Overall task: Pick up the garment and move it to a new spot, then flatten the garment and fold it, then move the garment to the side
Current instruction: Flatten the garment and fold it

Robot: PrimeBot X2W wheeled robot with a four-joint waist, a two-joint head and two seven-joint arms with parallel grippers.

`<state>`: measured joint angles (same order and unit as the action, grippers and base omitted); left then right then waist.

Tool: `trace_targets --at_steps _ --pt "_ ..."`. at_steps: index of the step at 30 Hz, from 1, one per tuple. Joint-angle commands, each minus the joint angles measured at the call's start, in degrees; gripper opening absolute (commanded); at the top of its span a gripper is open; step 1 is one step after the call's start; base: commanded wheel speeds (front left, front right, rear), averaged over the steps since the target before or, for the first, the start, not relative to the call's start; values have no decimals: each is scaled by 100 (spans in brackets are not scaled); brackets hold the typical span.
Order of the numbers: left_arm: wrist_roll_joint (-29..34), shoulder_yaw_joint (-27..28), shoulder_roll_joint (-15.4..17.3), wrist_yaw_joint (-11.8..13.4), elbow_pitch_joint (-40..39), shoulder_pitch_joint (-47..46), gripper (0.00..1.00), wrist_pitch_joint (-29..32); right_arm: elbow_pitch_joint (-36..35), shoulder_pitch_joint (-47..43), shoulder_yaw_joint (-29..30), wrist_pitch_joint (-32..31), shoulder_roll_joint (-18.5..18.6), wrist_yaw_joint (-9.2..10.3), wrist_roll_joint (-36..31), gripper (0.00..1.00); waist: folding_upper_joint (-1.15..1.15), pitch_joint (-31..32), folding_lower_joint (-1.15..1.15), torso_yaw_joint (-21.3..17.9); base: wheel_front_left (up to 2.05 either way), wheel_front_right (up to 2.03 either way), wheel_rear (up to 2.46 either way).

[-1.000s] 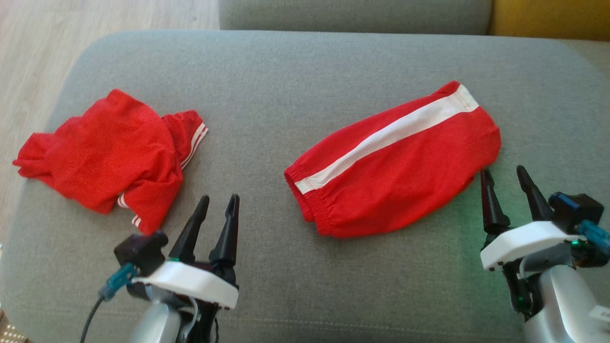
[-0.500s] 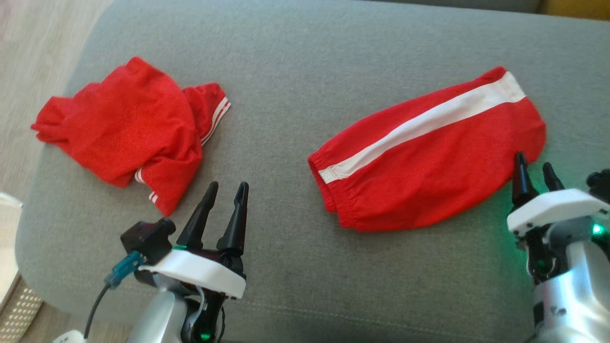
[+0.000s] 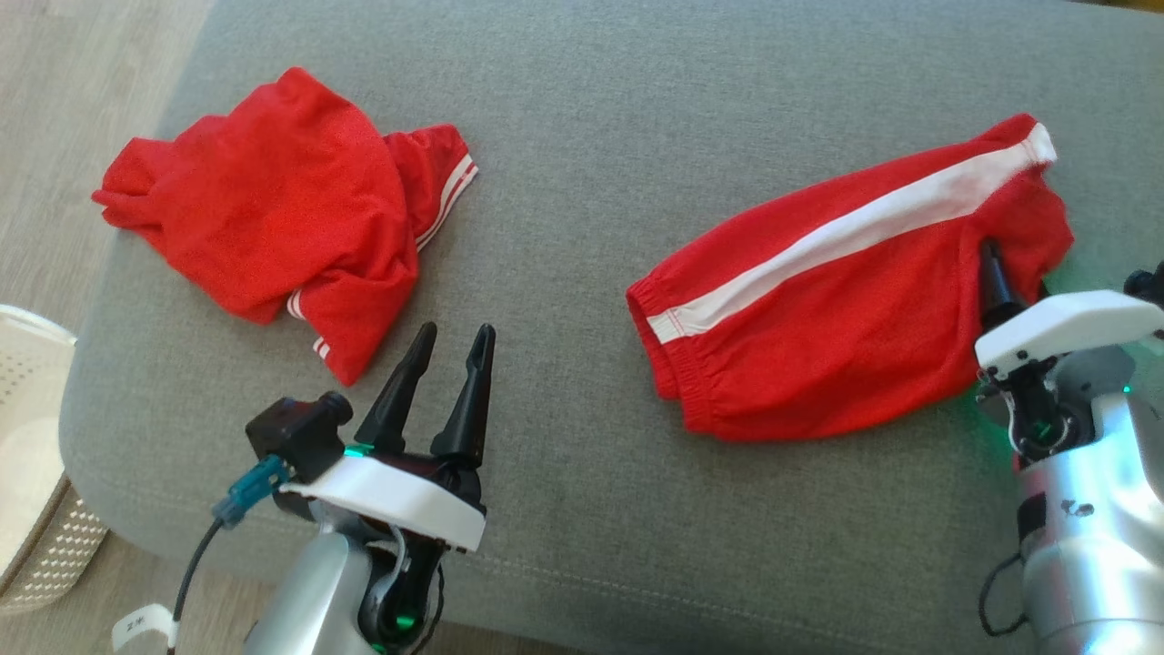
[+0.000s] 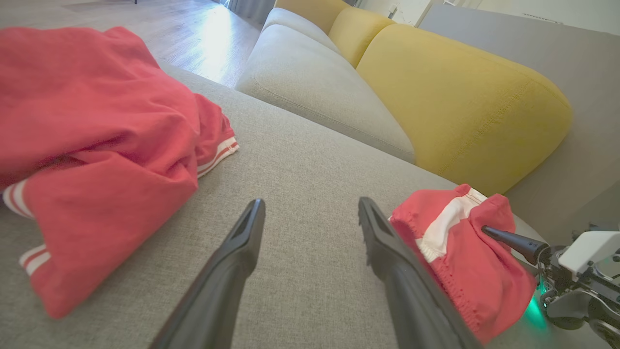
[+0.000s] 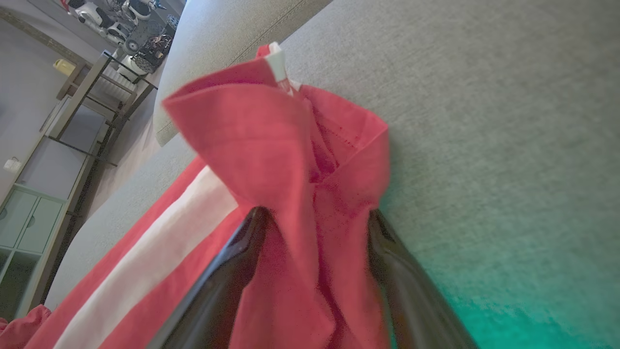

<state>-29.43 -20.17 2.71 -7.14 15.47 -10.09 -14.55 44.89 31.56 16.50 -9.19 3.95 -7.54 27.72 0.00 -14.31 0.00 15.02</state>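
The garment (image 3: 846, 318), red shorts with a white side stripe, lies on the right half of the grey cushion (image 3: 582, 136). My right gripper (image 3: 1009, 264) is pushed into its right end. In the right wrist view its open fingers (image 5: 232, 271) straddle a raised fold of the red cloth (image 5: 271, 135) without pinching it. My left gripper (image 3: 457, 329) hovers open and empty over bare cushion, left of the shorts' waistband. The left wrist view shows my left gripper (image 4: 310, 203), the garment (image 4: 465, 271) at right and a right finger (image 4: 513, 240) on it.
A second red garment (image 3: 273, 218) with thin white stripes lies crumpled at the cushion's left end (image 4: 87, 126). A white perforated basket (image 3: 27, 455) stands on the floor at lower left. Yellow cushions (image 4: 460, 97) lie beyond the seat.
The head camera has tilted and shifted. My right gripper has advanced into the garment's right end, and the cloth there now bunches up between its fingers. The left gripper holds its pose.
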Motion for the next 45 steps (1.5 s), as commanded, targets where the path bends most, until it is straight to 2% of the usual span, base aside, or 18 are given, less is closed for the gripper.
trace_targets --at_steps 1,2,3,7,13,18,22,26,31,34,37,40,45 --pt "-62 128 17 -34 -146 -245 100 -45 56 50 -170 -108 -104 5 19 96 0 -13 0 21 0 0 0" --pt "-69 126 17 -35 -143 -252 100 -45 115 83 -172 -120 -104 5 23 45 0 -16 0 35 0 0 0" --pt "-76 124 17 -35 -139 -257 100 -45 159 108 -179 -117 -105 5 21 0 0 -16 0 47 0 0 0" --pt "-88 155 17 -35 -124 -263 100 -45 168 169 -278 152 -71 5 -49 0 0 -9 0 45 0 0 0" --pt "-90 164 17 -35 -94 -241 100 -45 134 256 -146 763 184 5 -344 0 0 84 0 -64 0 0 0" --pt "-80 153 17 -35 -66 -193 100 -45 201 373 434 1321 435 5 -769 0 0 204 0 -186 0 0 0" --pt "-62 179 17 -35 -56 -154 100 -45 236 441 1204 1812 575 5 -1488 0 0 282 0 -280 0 0 0" --pt "-72 197 17 -35 -66 -129 100 -45 122 510 1733 2033 392 5 -2220 0 0 306 0 -361 0 0 0" --pt "-102 141 17 -35 -47 -126 100 -45 11 503 1919 2003 99 5 -2661 0 0 342 0 -423 0 0 0" --pt "-112 128 17 -35 -26 -122 100 -45 -48 491 1766 2042 26 5 -2718 0 0 380 0 -438 0 0 0" --pt "-115 118 17 -35 16 -106 100 -45 -150 416 1274 2133 -39 5 -2623 0 0 460 0 -453 0 0 0" --pt "-103 129 17 -35 50 -74 100 -45 -326 225 604 2236 -67 5 -2354 0 0 573 0 -458 0 0 0" --pt "-72 172 17 -35 84 1 100 -45 -848 -286 -888 2343 -23 5 -1745 0 0 753 0 -487 0 0 0"
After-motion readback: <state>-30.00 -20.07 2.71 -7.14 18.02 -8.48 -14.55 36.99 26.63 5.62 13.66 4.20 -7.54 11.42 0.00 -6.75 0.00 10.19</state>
